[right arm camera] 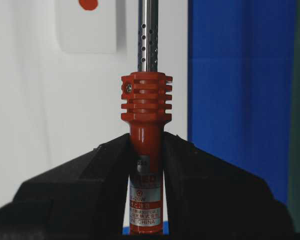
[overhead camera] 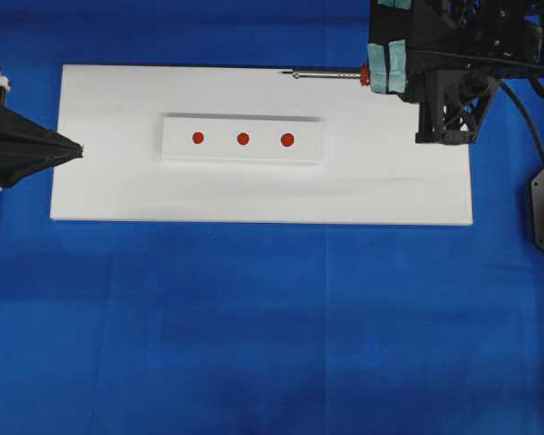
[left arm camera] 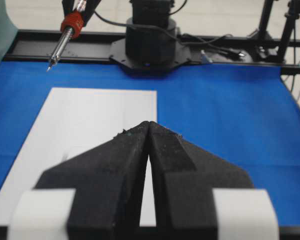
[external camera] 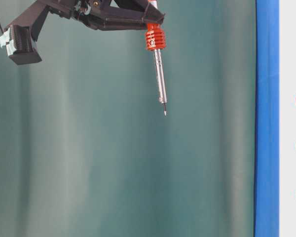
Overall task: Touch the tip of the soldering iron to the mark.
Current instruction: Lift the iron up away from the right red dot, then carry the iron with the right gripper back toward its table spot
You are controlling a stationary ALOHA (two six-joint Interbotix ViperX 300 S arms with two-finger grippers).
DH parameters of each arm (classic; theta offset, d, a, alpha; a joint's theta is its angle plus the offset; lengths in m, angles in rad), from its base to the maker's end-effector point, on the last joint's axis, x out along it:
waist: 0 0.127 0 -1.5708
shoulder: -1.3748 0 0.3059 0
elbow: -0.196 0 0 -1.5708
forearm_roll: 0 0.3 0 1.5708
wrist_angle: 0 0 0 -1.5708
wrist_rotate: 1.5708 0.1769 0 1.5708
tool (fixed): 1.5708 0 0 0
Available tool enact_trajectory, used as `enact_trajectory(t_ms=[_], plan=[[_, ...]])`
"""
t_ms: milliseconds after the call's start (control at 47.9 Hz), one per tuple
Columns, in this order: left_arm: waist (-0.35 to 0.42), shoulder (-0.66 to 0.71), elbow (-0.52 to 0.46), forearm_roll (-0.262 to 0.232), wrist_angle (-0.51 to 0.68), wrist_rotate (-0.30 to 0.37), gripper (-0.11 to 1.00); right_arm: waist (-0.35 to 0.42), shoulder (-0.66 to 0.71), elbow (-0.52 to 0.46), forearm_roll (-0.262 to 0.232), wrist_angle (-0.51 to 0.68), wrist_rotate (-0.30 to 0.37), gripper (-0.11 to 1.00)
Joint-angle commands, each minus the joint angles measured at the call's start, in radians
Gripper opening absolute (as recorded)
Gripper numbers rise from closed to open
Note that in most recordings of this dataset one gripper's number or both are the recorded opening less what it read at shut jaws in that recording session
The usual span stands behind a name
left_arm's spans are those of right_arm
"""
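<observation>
The soldering iron (overhead camera: 326, 74) has a red-orange handle and a silver shaft. My right gripper (overhead camera: 381, 72) is shut on the handle just behind the ribbed collar (right arm camera: 146, 100). The iron lies level and points left, and its dark tip (external camera: 165, 113) hangs in the air over the far edge of the white board. Three red marks (overhead camera: 243, 139) sit in a row on a small white block (overhead camera: 219, 150) at the board's middle, nearer to me than the tip. One mark (right arm camera: 88, 4) shows in the right wrist view, left of the shaft. My left gripper (overhead camera: 80, 149) is shut and empty at the board's left edge.
The white board (overhead camera: 118, 195) lies on a blue table cover (overhead camera: 254, 326). The right arm's black base (left arm camera: 150, 47) and cables stand beyond the board's far end in the left wrist view. A black cord (overhead camera: 526, 118) trails down past the right arm.
</observation>
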Motion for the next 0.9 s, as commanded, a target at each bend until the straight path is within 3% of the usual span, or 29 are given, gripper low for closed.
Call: enact_trajectory(t_ms=[0,397,648,878], plan=[[0.002,0.003,-0.012,0.002,-0.011,-0.002,0.00,-0.003,-0.015,-0.025,-0.006,-0.009,0.002,0.06],[0.002,0.003,-0.012,0.002,-0.015,-0.002,0.00,0.006,-0.014,-0.009,0.006,-0.026,0.021,0.06],[0.002,0.005,-0.012,0.002,-0.017,-0.002,0.00,0.094,-0.037,0.014,0.005,-0.018,0.144,0.06],[0.002,0.003,-0.012,0.002,-0.018,-0.002,0.00,0.253,-0.046,0.028,0.002,-0.018,0.275,0.06]])
